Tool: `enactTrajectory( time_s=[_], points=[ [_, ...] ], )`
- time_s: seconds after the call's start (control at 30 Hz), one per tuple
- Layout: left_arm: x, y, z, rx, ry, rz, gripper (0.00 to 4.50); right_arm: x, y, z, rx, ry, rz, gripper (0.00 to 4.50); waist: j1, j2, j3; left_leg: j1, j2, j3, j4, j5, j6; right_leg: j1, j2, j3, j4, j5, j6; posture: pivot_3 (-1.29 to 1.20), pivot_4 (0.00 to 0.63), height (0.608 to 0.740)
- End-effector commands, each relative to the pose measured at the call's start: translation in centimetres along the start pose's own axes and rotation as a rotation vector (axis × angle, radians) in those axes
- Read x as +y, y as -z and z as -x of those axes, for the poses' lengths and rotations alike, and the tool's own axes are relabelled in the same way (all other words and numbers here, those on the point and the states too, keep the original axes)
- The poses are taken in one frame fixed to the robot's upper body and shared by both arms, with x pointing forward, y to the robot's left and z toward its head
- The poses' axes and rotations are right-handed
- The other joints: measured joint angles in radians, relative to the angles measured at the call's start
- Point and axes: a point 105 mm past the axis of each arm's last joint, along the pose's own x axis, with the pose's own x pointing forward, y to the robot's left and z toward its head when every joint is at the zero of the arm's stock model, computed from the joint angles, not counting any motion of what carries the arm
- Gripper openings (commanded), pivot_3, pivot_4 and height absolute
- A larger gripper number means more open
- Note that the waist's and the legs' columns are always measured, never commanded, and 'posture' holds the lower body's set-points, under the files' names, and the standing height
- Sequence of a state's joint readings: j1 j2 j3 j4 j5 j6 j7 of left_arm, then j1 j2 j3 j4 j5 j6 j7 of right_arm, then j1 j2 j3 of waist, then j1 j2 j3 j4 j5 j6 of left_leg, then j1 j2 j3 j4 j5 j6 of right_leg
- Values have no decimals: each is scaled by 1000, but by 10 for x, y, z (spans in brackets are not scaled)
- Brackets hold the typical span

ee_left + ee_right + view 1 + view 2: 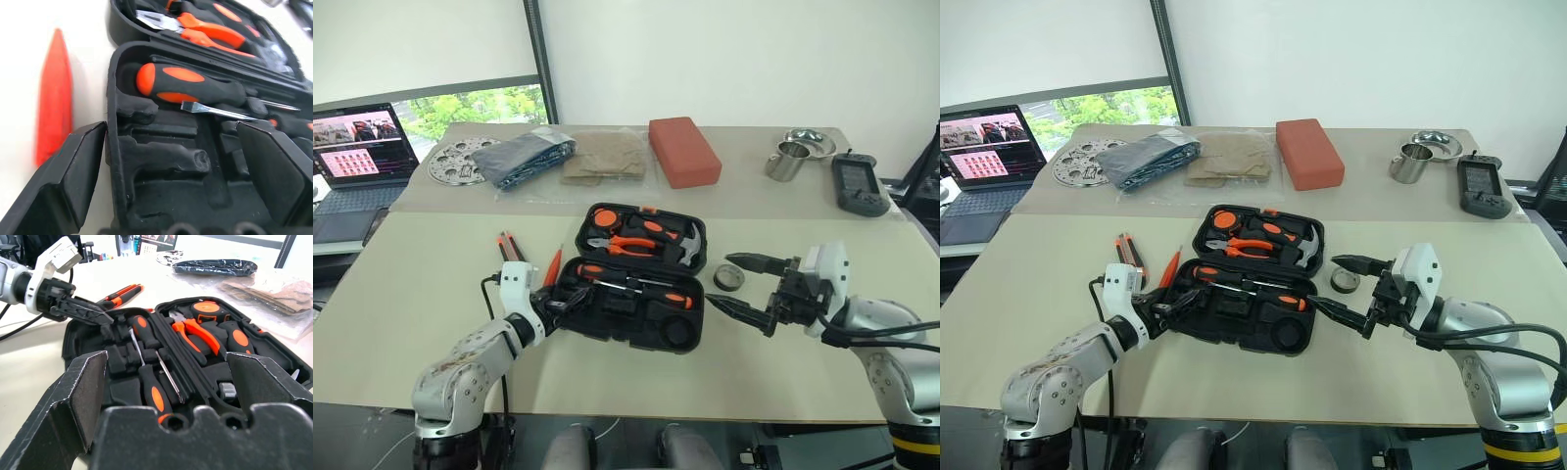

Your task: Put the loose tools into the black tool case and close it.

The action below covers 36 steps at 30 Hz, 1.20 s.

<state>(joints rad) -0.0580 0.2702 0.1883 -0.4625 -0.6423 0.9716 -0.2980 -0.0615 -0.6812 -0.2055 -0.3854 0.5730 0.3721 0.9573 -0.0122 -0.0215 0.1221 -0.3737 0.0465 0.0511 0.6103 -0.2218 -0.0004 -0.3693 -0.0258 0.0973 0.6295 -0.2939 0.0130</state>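
1. One black tool case (636, 289) lies open in the middle of the near table (401, 323), its two halves spread flat, the lid half farther from the robot and the tray half nearer. Its long axis runs across the table, left to right, skewed a little.
2. Two orange-and-black screwdrivers (631, 282) lie in the near half, side by side along the case's long axis, with handles at opposite ends and shafts overlapping in the middle.
3. One pair of orange-handled pliers (626, 245) and one steel-headed hammer (690, 250) sit in the far half, with other orange-and-black tools too crowded together to count.
4. Three loose tools lie outside the case: one utility knife (506, 245) and one slim orange pen-like screwdriver (554, 264) to its left, both pointing away from the robot, and one small dark tape roll (728, 277) just off its right end.
5. Left gripper (566, 299): fingers spread, empty, at the case's left end, one finger inside the tray and one outside its wall.
6. Right gripper (749, 286): fingers spread wide, empty, hanging above the table right of the case, beside the tape roll, pointing left.
7. On the far table: one red-orange block (683, 150), one metal cup (787, 161), one black handheld device (861, 183), and one open laptop (357, 157) at the left.
8. No writing or brand is legible.
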Motion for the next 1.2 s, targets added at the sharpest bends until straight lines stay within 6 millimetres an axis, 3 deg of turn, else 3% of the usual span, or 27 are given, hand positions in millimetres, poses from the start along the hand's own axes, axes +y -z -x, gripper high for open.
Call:
enactTrajectory(
  time_s=[0.03,0.27,0.47,0.83,1.2],
  points=[
    [-29,1,2,11,142,-7,4500,3,-15,1,-44,-11,44,4458,0,0,0,0,0,0,0,0,0,0,0,0,0,0,0,0,150,740],
    [-30,2,12,5,143,-18,4500,6,-10,1,-35,-46,23,4458,-2,0,0,0,0,0,0,0,0,0,0,0,0,0,0,0,150,740],
    [-3,-35,18,-189,-48,-114,4500,8,-5,6,-33,-63,15,4458,-2,0,0,1,0,0,0,0,0,0,0,0,0,0,0,0,150,740],
    [28,-46,-9,-157,-310,-287,4500,11,-6,7,-41,-67,16,4458,-3,0,0,1,0,0,0,0,0,0,0,0,0,0,0,0,150,740],
    [47,-49,-25,-89,-390,-343,4500,11,-6,7,-46,-56,12,4458,-3,0,0,0,0,-1,0,0,0,0,0,0,0,0,0,0,150,740]
  ],
)
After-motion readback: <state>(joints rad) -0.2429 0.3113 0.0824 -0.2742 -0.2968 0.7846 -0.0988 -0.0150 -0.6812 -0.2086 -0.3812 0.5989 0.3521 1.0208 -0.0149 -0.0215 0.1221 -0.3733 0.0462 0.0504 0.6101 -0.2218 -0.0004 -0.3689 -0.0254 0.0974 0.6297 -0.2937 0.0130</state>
